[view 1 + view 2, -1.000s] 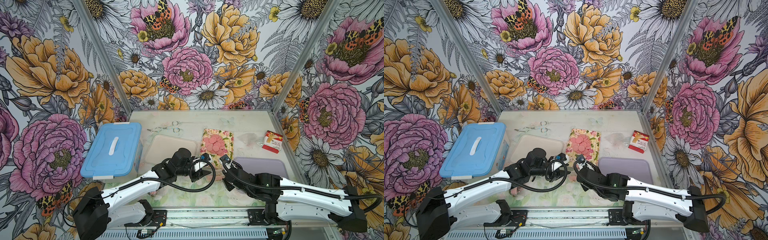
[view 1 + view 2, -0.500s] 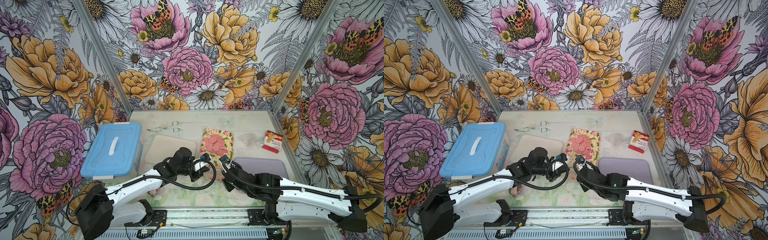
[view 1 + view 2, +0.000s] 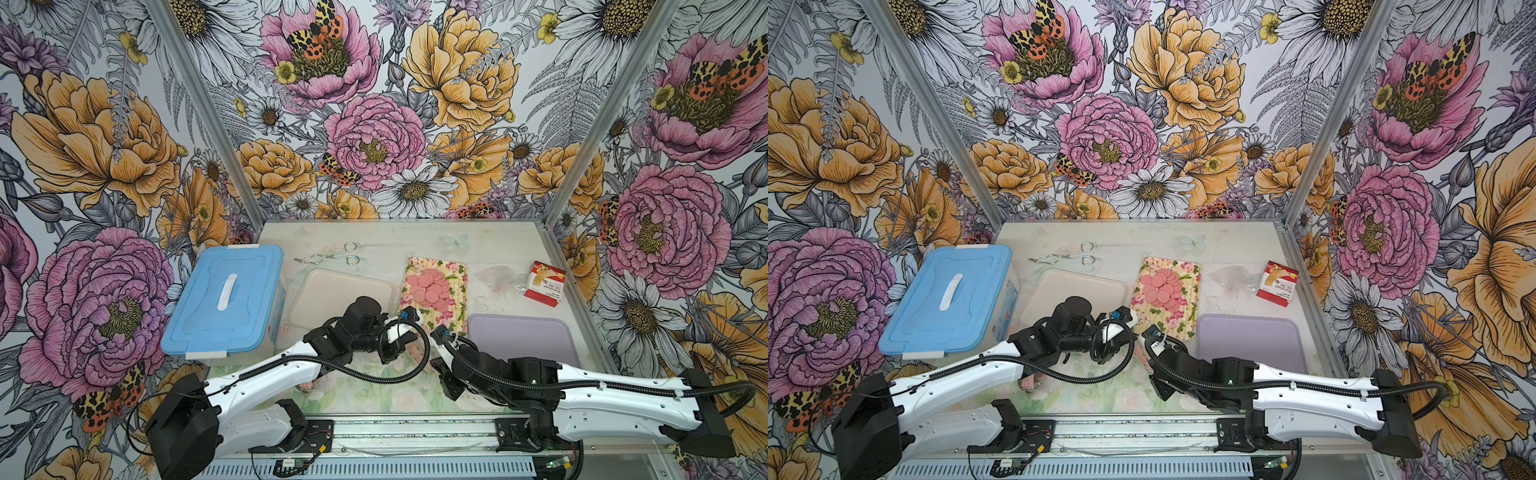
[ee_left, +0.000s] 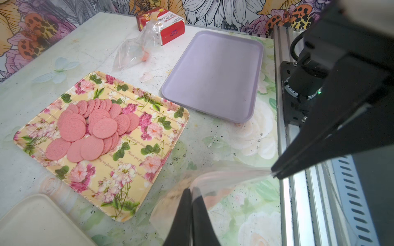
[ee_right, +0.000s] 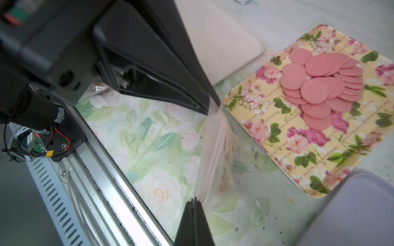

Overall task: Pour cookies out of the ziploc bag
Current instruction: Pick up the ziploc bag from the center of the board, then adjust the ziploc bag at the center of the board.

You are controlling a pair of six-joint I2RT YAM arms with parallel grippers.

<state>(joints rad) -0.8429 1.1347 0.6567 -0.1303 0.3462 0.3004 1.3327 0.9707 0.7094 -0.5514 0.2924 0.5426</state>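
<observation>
A clear ziploc bag [image 4: 223, 176] hangs stretched between my two grippers, just above the table near its front edge. My left gripper [image 4: 190, 190] is shut on one part of the bag's film. My right gripper [image 5: 194, 200] is shut on another edge of the ziploc bag [image 5: 213, 153]. Faint beige shapes show through the film; I cannot tell what they are. Pink round cookies [image 4: 91, 127] lie piled on the floral tray [image 4: 149, 170], just behind the bag. The cookies [image 3: 428, 289] and the floral tray [image 3: 455, 316] also show in both top views.
A lilac tray [image 3: 523, 338] lies right of the floral one and a beige tray [image 3: 340, 297] lies left of it. A blue-lidded box [image 3: 224, 299] stands at the left. Metal tongs [image 3: 332, 255] lie at the back. A crumpled clear bag [image 3: 496, 276] and a red box [image 3: 544, 282] sit back right.
My left gripper has closed on the bag's film, and its wrist has shifted slightly. The right arm has moved toward the front edge and slightly down.
</observation>
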